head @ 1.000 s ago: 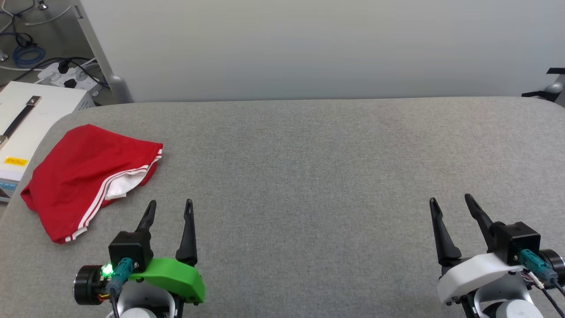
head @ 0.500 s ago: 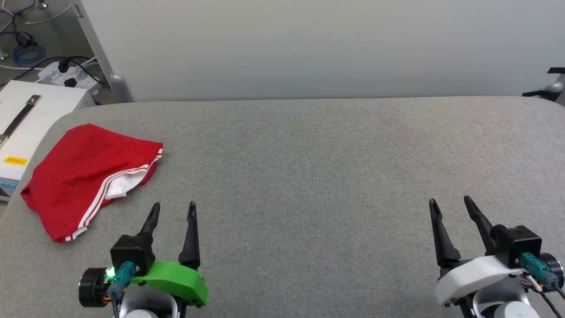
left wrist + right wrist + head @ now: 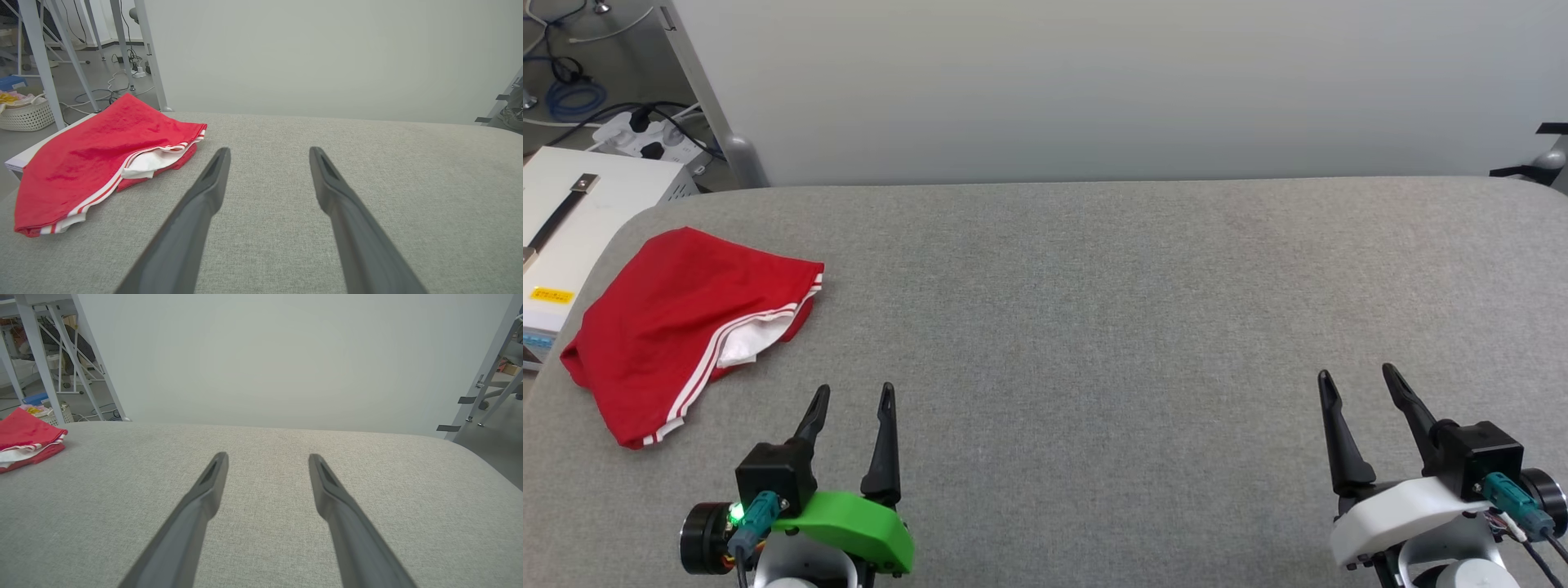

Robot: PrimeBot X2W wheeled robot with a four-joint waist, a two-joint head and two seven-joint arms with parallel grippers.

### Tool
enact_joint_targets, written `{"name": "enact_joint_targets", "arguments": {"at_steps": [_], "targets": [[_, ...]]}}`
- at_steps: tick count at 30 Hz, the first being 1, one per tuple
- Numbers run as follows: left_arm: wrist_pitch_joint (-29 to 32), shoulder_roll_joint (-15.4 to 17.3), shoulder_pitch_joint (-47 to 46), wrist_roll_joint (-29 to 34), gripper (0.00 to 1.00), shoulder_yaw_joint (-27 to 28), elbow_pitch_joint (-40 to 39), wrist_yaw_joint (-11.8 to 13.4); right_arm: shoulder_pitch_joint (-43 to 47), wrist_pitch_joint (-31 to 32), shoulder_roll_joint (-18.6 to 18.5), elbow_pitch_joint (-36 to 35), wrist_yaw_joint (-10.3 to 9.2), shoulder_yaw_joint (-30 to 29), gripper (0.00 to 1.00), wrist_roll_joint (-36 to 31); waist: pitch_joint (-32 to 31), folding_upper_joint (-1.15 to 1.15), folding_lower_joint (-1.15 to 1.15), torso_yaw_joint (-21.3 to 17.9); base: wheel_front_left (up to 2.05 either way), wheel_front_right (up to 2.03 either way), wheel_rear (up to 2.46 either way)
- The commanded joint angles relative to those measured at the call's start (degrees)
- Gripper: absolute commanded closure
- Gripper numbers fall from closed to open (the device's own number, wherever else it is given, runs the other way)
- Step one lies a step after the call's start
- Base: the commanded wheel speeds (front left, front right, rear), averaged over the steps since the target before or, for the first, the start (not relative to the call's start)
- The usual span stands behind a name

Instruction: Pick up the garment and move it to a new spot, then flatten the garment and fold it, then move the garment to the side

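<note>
Garment [image 3: 678, 327] folded, parked at desk [image 3: 1094, 310] left edge — looks done. Left tool [image 3: 855, 389], right tool [image 3: 1356, 372] — both apart, empty, clear of it.

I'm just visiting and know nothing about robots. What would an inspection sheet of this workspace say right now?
Surface: grey fabric-covered table, flat.
Job's things: red garment with white striped trim, loosely folded, near the table's far left corner.
Clutter: nothing seen.
Claws: left claw and right claw open, empty, near the table's front edge, apart from the garment.
Cables: cables and a power strip on the floor beyond the left corner.
Surroundings: pale wall; white box beside the table; white basket on the floor.
</note>
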Motion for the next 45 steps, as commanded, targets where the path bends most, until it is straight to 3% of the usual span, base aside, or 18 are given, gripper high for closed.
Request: {"name": "enact_joint_targets", "arguments": {"at_steps": [1, 29, 37, 45], "targets": [[-0.7, -0.1, 0.7, -0.5, 0.00, -0.2, 0.3, -0.5, 0.2, -0.8, 0.0, 0.2, -0.02, -0.2, 0.00, 0.0, 0.0, 0.00, 0.00, 0.0, 0.00, 0.00, 0.00], [-4.0, -0.2, 0.7, -4.0, 0.00, -1.3, 2.9, -1.5, 0.3, -4.1, 0.0, 1.3, -0.03, -0.1, 0.00, 1.9, 0.6, 0.00, 0.00, 0.3, 0.00, 0.00, 0.00], [-4.9, -0.2, 0.3, -4.7, 0.00, -1.4, 3.6, -1.7, 0.6, -5.0, 0.0, 1.6, -0.04, 1.5, 0.00, 2.5, 0.9, 0.00, 0.00, 3.4, 0.00, 0.00, 0.00], [-5.9, -0.2, 0.5, -5.0, 0.00, -1.0, 4.7, -2.1, 1.0, -6.0, 0.0, 2.2, -0.04, 4.0, 0.00, 3.2, 0.6, 0.00, 0.00, 9.2, 0.00, 0.00, 0.00]]}}
